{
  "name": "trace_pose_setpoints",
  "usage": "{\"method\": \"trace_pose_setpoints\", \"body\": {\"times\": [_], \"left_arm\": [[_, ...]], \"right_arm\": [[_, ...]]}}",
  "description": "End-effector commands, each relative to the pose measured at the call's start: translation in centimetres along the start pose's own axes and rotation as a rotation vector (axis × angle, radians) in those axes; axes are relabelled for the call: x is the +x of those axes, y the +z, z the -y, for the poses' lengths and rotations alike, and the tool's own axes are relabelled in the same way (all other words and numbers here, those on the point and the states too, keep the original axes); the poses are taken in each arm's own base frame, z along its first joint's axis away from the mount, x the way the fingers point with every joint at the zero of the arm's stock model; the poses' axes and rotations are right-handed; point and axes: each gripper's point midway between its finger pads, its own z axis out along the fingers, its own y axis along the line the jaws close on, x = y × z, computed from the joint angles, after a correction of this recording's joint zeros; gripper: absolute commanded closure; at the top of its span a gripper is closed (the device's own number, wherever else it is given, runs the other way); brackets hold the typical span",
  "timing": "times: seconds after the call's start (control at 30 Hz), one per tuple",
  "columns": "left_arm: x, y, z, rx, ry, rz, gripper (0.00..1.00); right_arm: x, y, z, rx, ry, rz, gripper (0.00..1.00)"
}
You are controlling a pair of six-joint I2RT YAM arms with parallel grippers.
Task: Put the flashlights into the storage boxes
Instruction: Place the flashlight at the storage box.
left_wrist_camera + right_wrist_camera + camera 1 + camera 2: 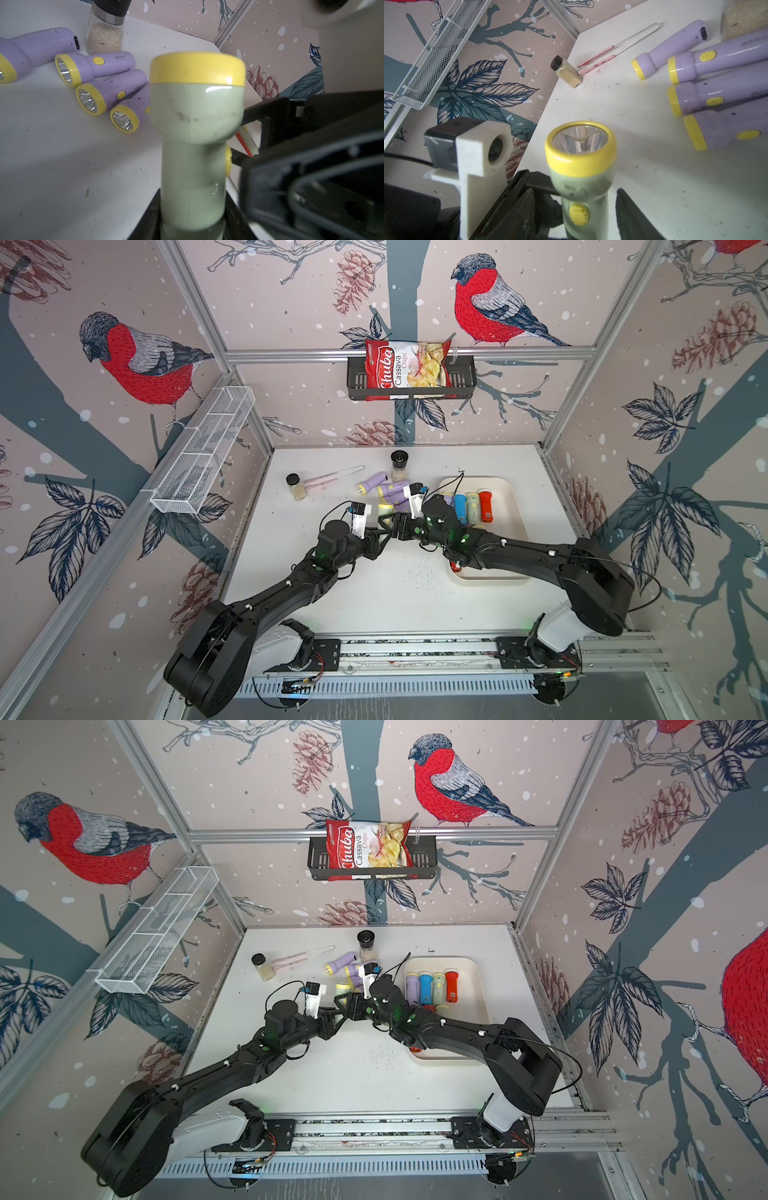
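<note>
Green flashlight (197,116) clamped by its handle in left gripper (381,540), near the tray (513,531) but outside it; right gripper (395,527), nearer the tray, part-open astride that handle, head pointing away from both.

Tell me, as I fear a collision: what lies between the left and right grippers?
A pale green plastic flashlight with a yellow head, held by the left gripper; both wrist views show it.

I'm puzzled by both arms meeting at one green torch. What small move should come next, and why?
Probably the right gripper closes on the green torch: its jaws stand open around it, the left gripper holds the handle, and the tray lies on the right arm's side.
</note>
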Motion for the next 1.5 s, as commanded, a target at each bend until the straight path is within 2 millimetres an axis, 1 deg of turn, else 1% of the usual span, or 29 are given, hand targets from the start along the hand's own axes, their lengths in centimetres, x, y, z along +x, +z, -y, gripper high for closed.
{"method": "trace_pose_setpoints", "body": {"times": [0.0, 0.1, 0.23, 0.3, 0.43, 0.47, 0.5, 0.53, 0.57, 0.63, 0.67, 0.7, 0.8, 0.9, 0.97, 1.0, 1.03, 1.13, 1.23, 1.27, 1.33, 1.4, 1.43, 1.47], "left_arm": [[-1.4, -0.2, 1.3, 0.05, 0.054, 0.06, 0.72], [-1.5, -0.3, 1.8, 0.07, 0.066, 0.071, 0.72], [-1.6, -0.4, 2.0, 0.069, 0.075, 0.076, 0.72], [-1.5, -0.4, 1.8, 0.06, 0.076, 0.071, 0.72], [-1.4, -0.3, 1.5, 0.039, 0.079, 0.057, 0.7], [-1.4, -0.4, 1.5, 0.037, 0.081, 0.059, 0.67], [-1.5, -0.4, 1.4, 0.032, 0.079, 0.058, 0.61], [-1.6, -0.4, 1.5, 0.031, 0.076, 0.062, 0.54], [-1.8, -0.5, 1.6, 0.032, 0.075, 0.066, 0.48], [-1.9, -0.4, 1.9, 0.05, 0.075, 0.071, 0.34], [-1.8, -0.3, 1.9, 0.053, 0.075, 0.065, 0.31], [-1.8, -0.2, 1.8, 0.05, 0.066, 0.057, 0.3], [-2.0, 0.1, 1.7, 0.042, 0.057, 0.058, 0.24], [-2.6, 0.6, 1.9, 0.05, 0.057, 0.058, 0.23], [-2.9, 1.3, 2.4, 0.059, 0.064, 0.037, 0.24], [-2.9, 1.8, 2.8, 0.064, 0.076, 0.021, 0.24], [-2.8, 2.4, 3.2, 0.071, 0.093, 0.004, 0.23], [-2.4, 4.2, 4.7, 0.089, 0.139, -0.042, 0.24], [-1.6, 5.9, 6.1, 0.125, 0.157, -0.082, 0.24], [-1.4, 6.4, 6.5, 0.132, 0.161, -0.092, 0.24], [-0.8, 7.4, 7.1, 0.148, 0.166, -0.117, 0.25], [-0.2, 8.1, 7.5, 0.162, 0.167, -0.135, 0.25], [0.1, 8.4, 7.6, 0.167, 0.165, -0.145, 0.25], [0.3, 8.6, 7.6, 0.168, 0.162, -0.151, 0.25]], "right_arm": [[-1.0, 0.5, -0.6, -0.022, 0.024, 0.041, 0.41], [-1.2, 1.2, -1.1, -0.035, 0.024, 0.039, 0.46], [-1.2, 1.7, -1.8, -0.031, 0.004, 0.043, 0.61], [-1.2, 1.7, -1.9, -0.021, -0.009, 0.042, 0.66], [-1.2, 1.5, -1.8, -0.005, -0.029, 0.042, 0.72], [-1.2, 1.4, -1.8, 0.0, -0.035, 0.042, 0.72], [-1.3, 1.2, -1.7, 0.007, -0.043, 0.043, 0.73], [-1.5, 1.0, -1.5, 0.017, -0.056, 0.044, 0.73], [-1.7, 0.7, -1.3, 0.027, -0.065, 0.043, 0.73], [-2.0, 0.1, -0.4, 0.053, -0.086, 0.035, 0.73], [-2.2, -0.3, 0.2, 0.069, -0.096, 0.03, 0.73], [-2.6, -0.8, 0.9, 0.086, -0.108, 0.025, 0.73], [-3.8, -2.6, 4.0, 0.151, -0.128, -0.018, 0.72], [-5.0, -5.1, 7.6, 0.234, -0.15, -0.074, 0.72], [-5.8, -7.2, 10.4, 0.311, -0.151, -0.1, 0.72], [-6.0, -8.3, 11.5, 0.339, -0.143, -0.106, 0.72], [-6.5, -9.7, 13.0, 0.371, -0.128, -0.106, 0.72], [-7.1, -13.8, 16.8, 0.447, -0.074, -0.116, 0.72], [-6.8, -17.9, 20.2, 0.535, -0.012, -0.133, 0.71], [-6.5, -18.9, 21.0, 0.554, 0.009, -0.141, 0.71], [-5.3, -20.9, 22.9, 0.614, 0.054, -0.176, 0.7], [-3.9, -22.6, 24.8, 0.717, 0.088, -0.212, 0.7], [-3.0, -23.0, 25.6, 0.758, 0.104, -0.235, 0.69], [-2.6, -22.8, 25.8, 0.761, 0.109, -0.246, 0.69]]}}
